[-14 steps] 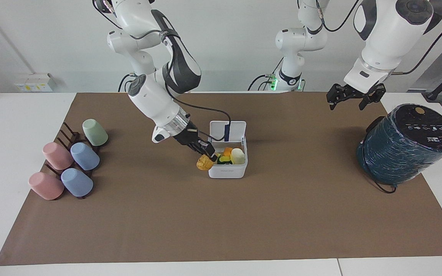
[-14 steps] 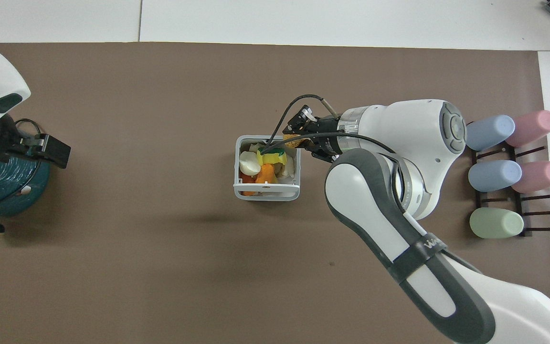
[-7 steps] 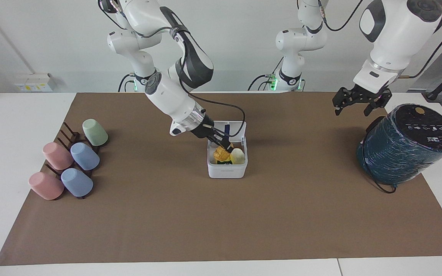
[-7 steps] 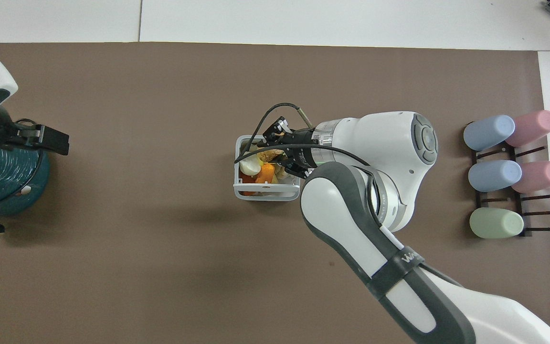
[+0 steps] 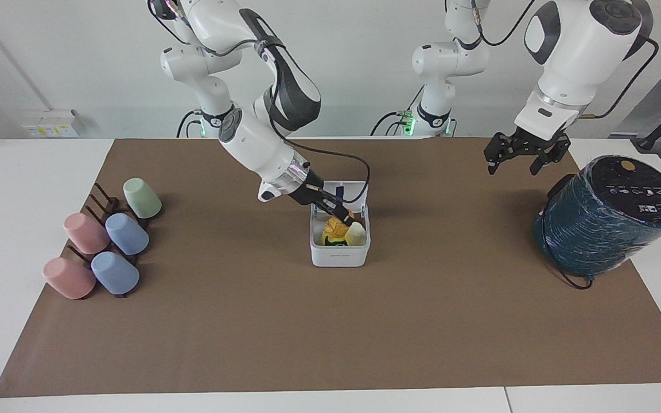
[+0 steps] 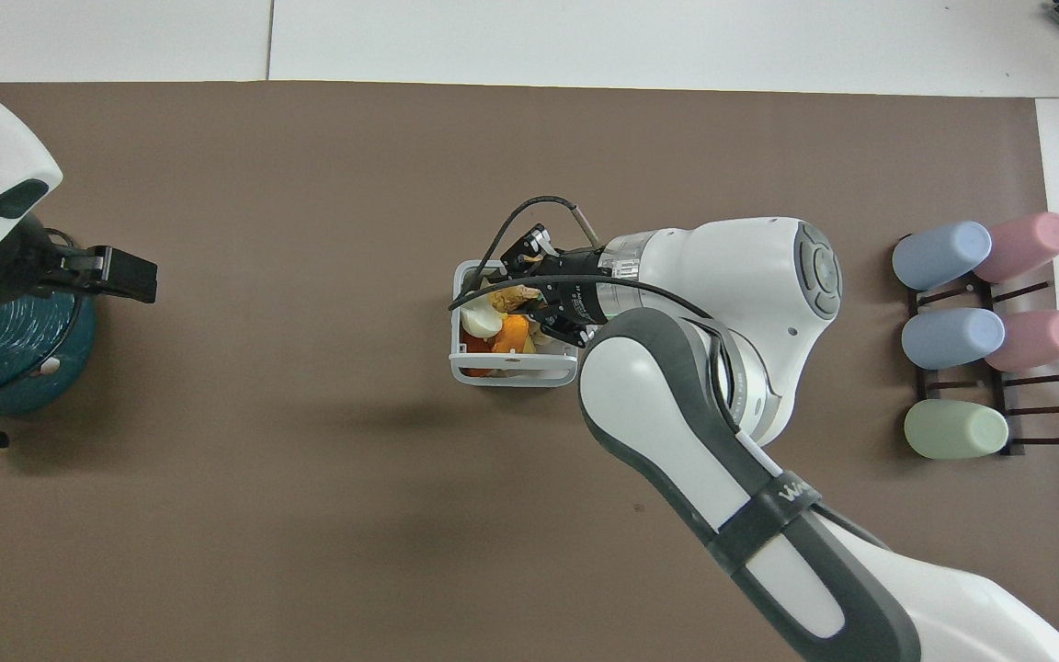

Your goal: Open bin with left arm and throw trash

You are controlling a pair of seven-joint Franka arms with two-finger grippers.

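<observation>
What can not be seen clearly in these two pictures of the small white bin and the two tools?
- Right tool: fingertips are above the small white square plastic bin; its own wrist covers them in the overhead view, so they are unclear.
- Orange-brown trash lump: held or released, too small to tell.
- Bin floor: hidden by trash, both views.
- Left tool: waits beside the dark teal cylinder; its fingers are open.

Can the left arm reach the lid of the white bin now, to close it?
Probably not yet. The right gripper is above the bin, in front of the upright lid. The left gripper hangs near the teal cylinder.
</observation>
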